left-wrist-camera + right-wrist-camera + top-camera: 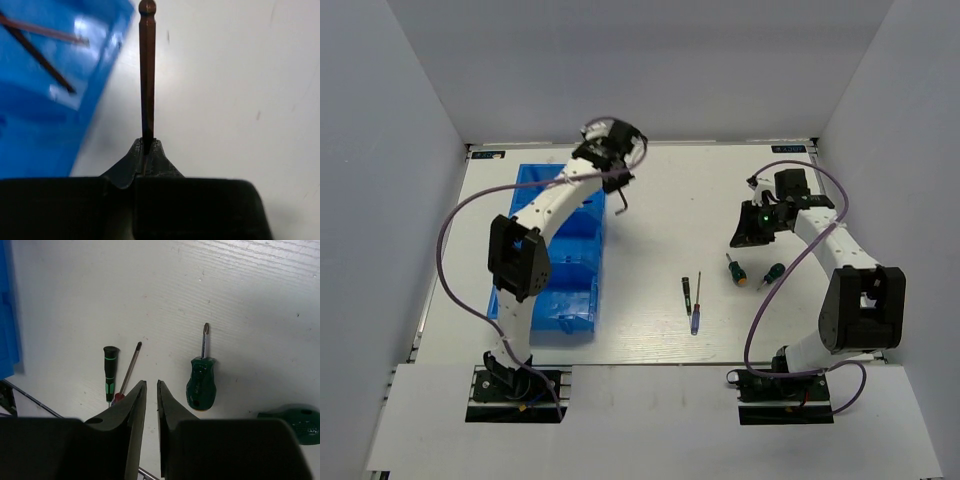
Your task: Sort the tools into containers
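Note:
My left gripper (618, 176) hangs just right of the blue three-compartment bin (572, 302), shut on a dark hex key (623, 196). In the left wrist view the hex key (147, 75) sticks straight out of the closed gripper (147, 141) over white table, with the bin (40, 125) to the left holding two hex keys (42, 62). My right gripper (151, 382) is empty, its jaws a narrow gap apart, above the table. Ahead lie a black-green precision screwdriver (109, 372), a blue-handled one (696, 308), and two stubby green screwdrivers (201, 382) (295, 422).
The white table (650, 210) is walled by grey panels at left, right and back. The bin's edge shows at the left of the right wrist view (7, 315). Purple cables loop beside both arms (450, 240).

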You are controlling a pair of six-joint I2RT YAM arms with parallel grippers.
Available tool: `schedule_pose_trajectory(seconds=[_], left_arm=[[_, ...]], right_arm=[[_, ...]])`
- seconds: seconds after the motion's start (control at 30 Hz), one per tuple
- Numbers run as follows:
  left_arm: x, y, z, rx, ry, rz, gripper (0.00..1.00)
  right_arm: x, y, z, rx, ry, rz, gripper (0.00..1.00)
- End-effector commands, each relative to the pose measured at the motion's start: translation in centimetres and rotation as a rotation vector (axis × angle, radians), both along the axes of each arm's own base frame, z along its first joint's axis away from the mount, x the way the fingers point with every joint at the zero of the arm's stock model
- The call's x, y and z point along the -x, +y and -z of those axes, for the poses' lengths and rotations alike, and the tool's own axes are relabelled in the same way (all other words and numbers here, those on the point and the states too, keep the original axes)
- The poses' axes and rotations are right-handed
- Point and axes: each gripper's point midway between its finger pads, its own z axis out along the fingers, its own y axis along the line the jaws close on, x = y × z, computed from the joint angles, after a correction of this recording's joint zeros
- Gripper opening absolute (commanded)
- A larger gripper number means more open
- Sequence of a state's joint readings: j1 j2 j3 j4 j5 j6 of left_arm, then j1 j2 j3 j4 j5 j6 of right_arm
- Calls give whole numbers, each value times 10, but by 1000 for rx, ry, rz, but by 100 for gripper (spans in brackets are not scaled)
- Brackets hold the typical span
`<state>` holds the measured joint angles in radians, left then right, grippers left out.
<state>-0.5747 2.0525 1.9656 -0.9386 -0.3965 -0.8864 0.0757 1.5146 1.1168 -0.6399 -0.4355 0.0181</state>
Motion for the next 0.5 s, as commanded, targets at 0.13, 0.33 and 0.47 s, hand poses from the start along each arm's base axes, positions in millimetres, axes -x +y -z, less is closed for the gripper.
schedule_pose_trajectory(seconds=[0.13, 0.33, 0.47], left_arm=[[-83, 57, -19, 118, -154, -319, 0], [-115, 100, -19, 264, -245, -526, 0], [-115, 119, -21, 255, -246, -566, 0]], right_arm=[[0, 3, -10, -46, -64, -19, 20], [1, 1, -7, -47, -74, -15, 22], [6, 3, -1, -65, -41, -23, 31]])
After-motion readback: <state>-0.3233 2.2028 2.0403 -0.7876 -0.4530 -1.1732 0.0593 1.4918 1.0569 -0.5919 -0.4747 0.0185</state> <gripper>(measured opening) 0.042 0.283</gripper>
